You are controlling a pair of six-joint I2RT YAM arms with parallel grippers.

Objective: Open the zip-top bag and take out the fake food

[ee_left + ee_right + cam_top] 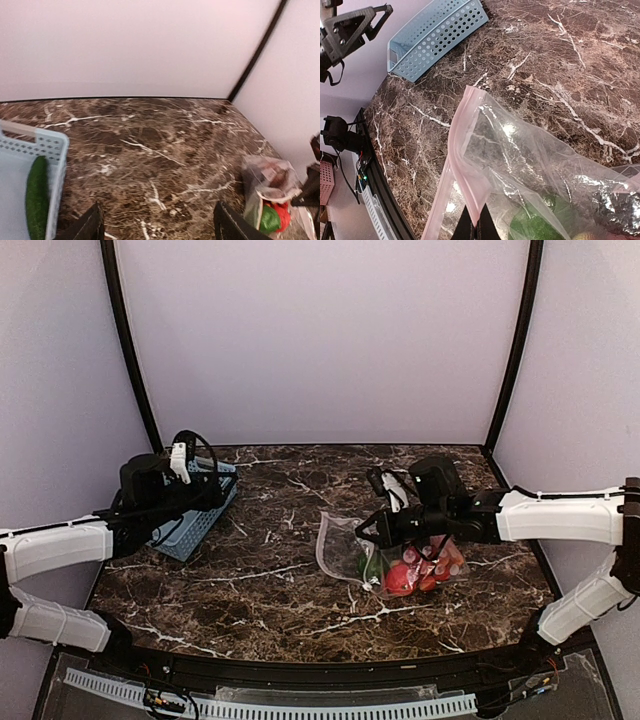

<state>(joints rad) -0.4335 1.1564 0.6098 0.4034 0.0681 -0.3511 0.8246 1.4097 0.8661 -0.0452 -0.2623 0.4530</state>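
Observation:
The clear zip-top bag [342,545] lies right of the table's middle, its mouth toward the left. My right gripper [368,531] is shut on its pale pink zip strip [470,165] and holds that edge up. Inside the bag I see red fake food [401,578] and a green ball [535,226]. A green cucumber [37,197] lies in the blue basket [56,150]. My left gripper [159,229] hangs open over bare table beside the basket, nothing between its fingers [91,226]. In the left wrist view the bag [272,181] sits far to the right.
The blue lattice basket [196,518] stands at the table's left edge, partly under my left arm. Black frame posts rise at both back corners, with pale walls behind. A white slotted rail [300,708] runs along the near edge.

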